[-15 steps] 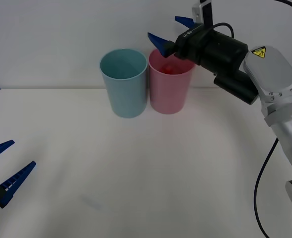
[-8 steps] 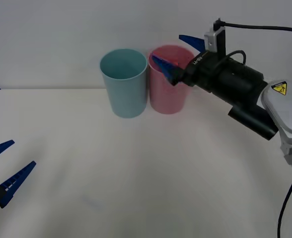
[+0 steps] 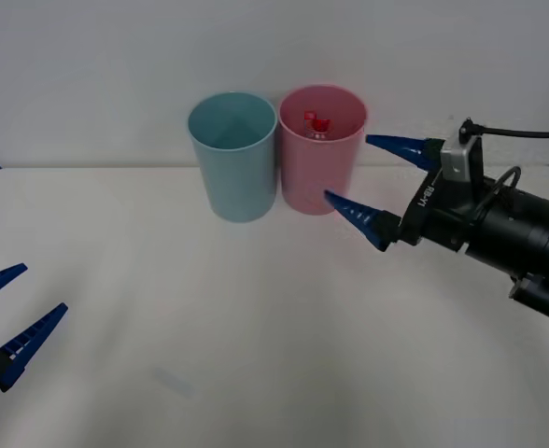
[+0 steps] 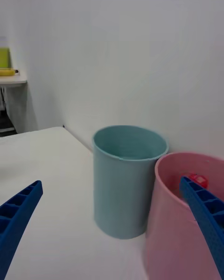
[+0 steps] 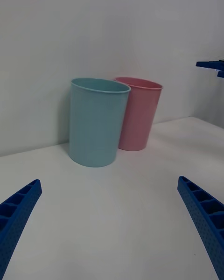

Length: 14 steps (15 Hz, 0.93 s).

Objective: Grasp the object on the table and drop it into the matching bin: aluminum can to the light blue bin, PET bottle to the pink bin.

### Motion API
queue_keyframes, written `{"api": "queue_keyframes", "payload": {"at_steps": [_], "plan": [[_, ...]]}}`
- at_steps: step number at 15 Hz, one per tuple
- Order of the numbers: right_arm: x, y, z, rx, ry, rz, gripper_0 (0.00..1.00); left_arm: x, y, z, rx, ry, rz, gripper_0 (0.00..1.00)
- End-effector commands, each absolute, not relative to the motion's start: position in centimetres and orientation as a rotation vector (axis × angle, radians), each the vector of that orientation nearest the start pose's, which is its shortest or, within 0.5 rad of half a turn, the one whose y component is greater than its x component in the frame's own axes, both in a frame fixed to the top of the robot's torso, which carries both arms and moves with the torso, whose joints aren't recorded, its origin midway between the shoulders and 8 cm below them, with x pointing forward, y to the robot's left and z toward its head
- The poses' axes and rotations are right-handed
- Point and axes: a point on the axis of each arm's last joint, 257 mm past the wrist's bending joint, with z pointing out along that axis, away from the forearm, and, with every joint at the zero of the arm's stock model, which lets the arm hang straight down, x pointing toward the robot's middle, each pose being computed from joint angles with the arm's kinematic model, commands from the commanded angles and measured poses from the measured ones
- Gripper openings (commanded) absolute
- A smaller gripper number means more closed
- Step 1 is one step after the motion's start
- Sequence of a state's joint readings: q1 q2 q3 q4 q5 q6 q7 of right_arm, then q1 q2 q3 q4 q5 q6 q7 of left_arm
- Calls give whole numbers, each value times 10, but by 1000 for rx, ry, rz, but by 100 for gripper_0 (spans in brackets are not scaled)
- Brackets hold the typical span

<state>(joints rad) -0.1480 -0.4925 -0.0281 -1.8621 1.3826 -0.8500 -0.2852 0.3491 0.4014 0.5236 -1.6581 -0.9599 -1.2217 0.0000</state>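
Observation:
The PET bottle lies inside the pink bin (image 3: 319,163); its red cap (image 3: 316,122) shows below the rim, and the cap (image 4: 199,179) also shows in the right wrist view. The light blue bin (image 3: 232,159) stands touching the pink bin's left side. My right gripper (image 3: 347,167) hangs open and empty just right of the pink bin, above its rim. In the right wrist view both the pink bin (image 4: 172,233) and the light blue bin (image 4: 123,186) are close ahead. My left gripper (image 3: 45,287) rests open at the table's near left.
The white table (image 3: 256,327) stretches bare between the bins and me. A white wall rises right behind the bins. In the left wrist view the two bins (image 5: 95,126) stand far ahead. A side shelf with a yellow-green item (image 4: 5,60) lies beyond the table.
My right gripper has drawn back from over the pink bin, moving down and to the right while staying open. The red cap inside the bin is now uncovered. The left arm has not moved.

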Motion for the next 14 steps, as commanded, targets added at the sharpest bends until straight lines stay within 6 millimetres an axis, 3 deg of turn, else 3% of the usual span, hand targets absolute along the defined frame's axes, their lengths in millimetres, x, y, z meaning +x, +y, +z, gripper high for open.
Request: {"api": "queue_keyframes", "payload": {"at_steps": [1, 8, 14], "plan": [[439, -127, -90, -955, 1282, 538, 100, 342, 330, -169, 465, 1441, -567, 100], [389, -168, -139, -962, 1337, 513, 100, 342, 330, -169, 465, 1441, -567, 100], [343, -205, -159, -876, 1427, 560, 100, 342, 330, -169, 465, 1441, -567, 100]]}}
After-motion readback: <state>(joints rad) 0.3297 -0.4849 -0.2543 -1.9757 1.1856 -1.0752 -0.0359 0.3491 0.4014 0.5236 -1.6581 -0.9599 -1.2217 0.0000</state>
